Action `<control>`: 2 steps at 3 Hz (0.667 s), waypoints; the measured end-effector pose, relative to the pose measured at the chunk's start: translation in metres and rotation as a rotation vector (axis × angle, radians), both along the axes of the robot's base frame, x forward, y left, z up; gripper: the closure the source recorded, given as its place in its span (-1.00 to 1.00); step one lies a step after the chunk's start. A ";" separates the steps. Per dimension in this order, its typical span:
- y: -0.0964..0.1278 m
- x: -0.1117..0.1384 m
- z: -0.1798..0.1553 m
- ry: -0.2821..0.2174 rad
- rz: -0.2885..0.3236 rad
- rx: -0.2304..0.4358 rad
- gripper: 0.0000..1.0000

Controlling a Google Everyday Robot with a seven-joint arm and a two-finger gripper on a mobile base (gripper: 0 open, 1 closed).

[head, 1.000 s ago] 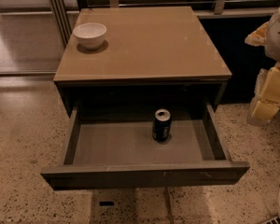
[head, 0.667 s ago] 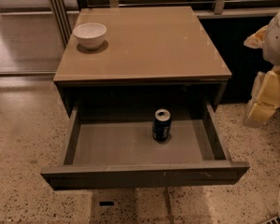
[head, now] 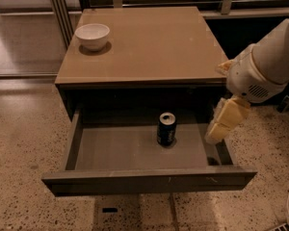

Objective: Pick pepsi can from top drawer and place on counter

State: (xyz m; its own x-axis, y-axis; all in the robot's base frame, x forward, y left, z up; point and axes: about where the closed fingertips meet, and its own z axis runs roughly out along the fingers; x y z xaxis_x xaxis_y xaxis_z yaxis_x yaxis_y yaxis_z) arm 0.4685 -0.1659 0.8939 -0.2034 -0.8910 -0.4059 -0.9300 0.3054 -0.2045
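The pepsi can (head: 166,129), dark blue with a silver top, stands upright on the grey bottom of the open top drawer (head: 115,153), near its back and a little right of the middle. The tan counter (head: 149,42) is the cabinet top above it. My gripper (head: 217,131), pale yellow at the end of a white arm, hangs over the drawer's right side wall, to the right of the can and apart from it. It holds nothing that I can see.
A white bowl (head: 92,35) sits on the counter's back left corner. My white arm (head: 265,66) reaches in from the right edge beside the counter's right front corner. Speckled floor surrounds the cabinet. A railing runs behind it.
My arm and gripper have moved left and down from the right edge to over the drawer's right side. The can, the bowl and the drawer have not moved.
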 end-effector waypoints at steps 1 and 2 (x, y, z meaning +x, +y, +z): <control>0.033 0.019 -0.035 -0.018 0.002 0.101 -1.00; 0.058 0.032 -0.073 -0.026 -0.014 0.191 -1.00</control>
